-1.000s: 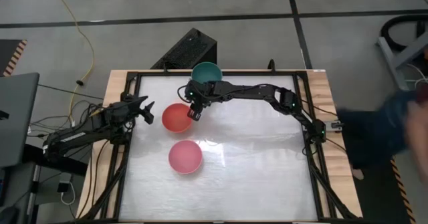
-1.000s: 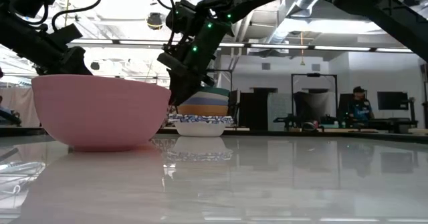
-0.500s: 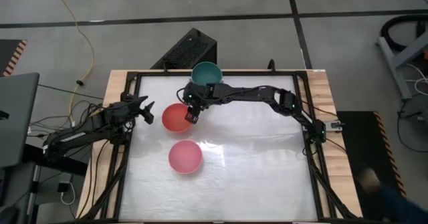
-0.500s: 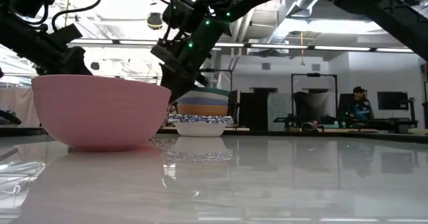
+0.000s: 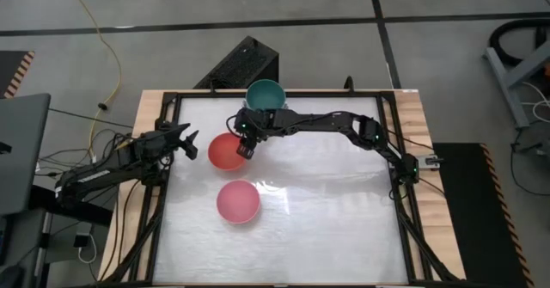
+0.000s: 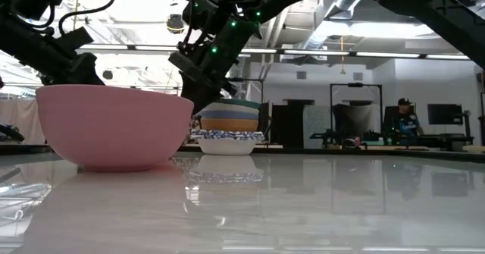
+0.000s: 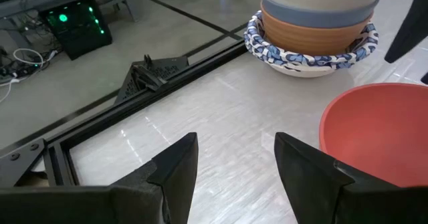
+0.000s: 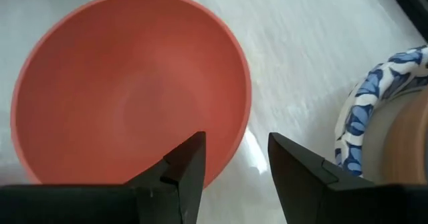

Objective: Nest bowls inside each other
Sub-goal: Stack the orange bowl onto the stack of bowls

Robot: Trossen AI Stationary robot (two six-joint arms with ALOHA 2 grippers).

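A red bowl (image 5: pixel 227 151) sits upright on the white table at the far left. My right gripper (image 5: pixel 247 145) hangs open over its right rim (image 8: pixel 242 120), one finger above the bowl's inside and one outside, with no touch showing. Just beyond, at the far edge, stands a stack of nested bowls (image 5: pixel 265 93): dark green on top, and blue, orange and blue-patterned white rims (image 7: pixel 314 40) below. A pink bowl (image 5: pixel 237 201) sits nearer, alone. My left gripper (image 5: pixel 187 142) waits open at the table's left edge, left of the red bowl (image 7: pixel 381 137).
A black metal frame (image 5: pixel 172 107) borders the white table top. A dark box (image 5: pixel 243 64) lies on the floor just past the far edge. In the low view, a person (image 6: pixel 407 117) stands far off in the room. The table's right and near parts hold nothing.
My right gripper has edged a little toward the table's left, off the front of the stack and over the red bowl's rim. A person at the table's right side has gone out of the high view. The bowls have not moved.
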